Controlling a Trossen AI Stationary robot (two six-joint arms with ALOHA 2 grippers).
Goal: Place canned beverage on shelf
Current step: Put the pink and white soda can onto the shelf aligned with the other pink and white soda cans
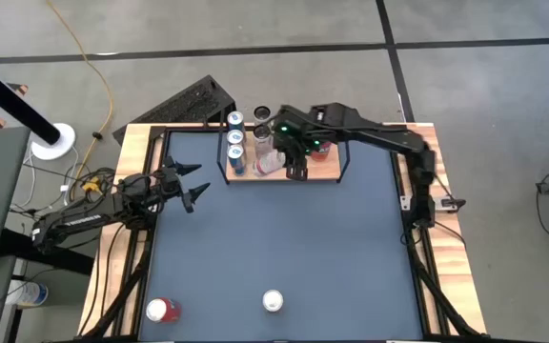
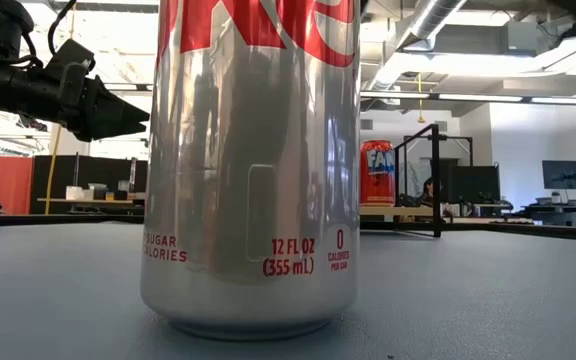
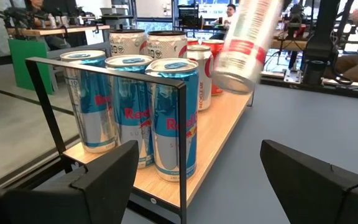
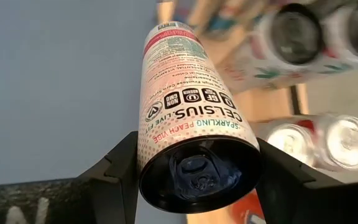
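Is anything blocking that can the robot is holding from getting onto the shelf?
Nothing visible blocks it. The right gripper holds the Celsius can tilted above the shelf, beside the cans already standing there. The board's open part lies just below it.

A white Celsius can (image 4: 194, 134) is held tilted over the shelf (image 1: 327, 171); the light-wood, black-railed shelf is set at the tabletop's far edge.
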